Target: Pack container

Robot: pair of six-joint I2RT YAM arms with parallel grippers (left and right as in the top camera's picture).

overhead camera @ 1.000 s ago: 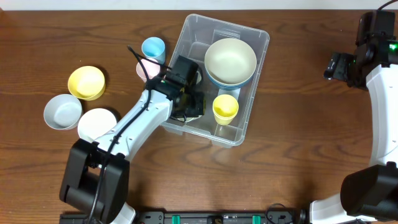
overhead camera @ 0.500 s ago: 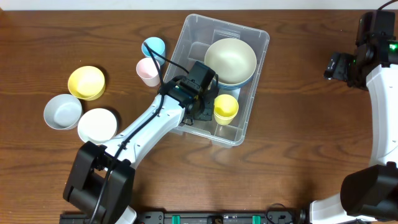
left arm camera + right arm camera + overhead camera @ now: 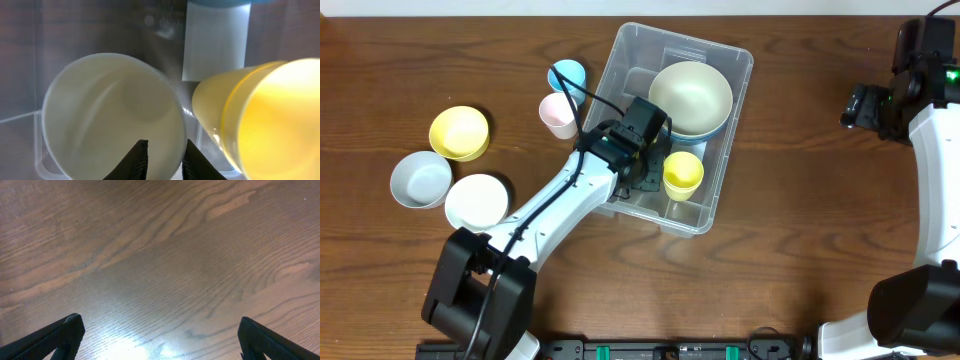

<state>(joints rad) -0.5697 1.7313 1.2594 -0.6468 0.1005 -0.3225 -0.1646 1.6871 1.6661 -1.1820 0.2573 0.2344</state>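
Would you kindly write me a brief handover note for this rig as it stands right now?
Left end effector: inside the container, jaws slightly apart astride the rim of the white cup; the grip looks loose.
Right end effector: wide open, holding nothing, over the table.
Done: cream bowl, yellow cup and white cup are in the container.
Left: blue cup, pink cup, yellow bowl, grey bowl, white bowl.

Container (image 3: 638,55) crowded: bowls (image 3: 690,95), yellow cup (image 3: 682,172), white cup (image 3: 110,115); bare table (image 3: 810,200) far right.
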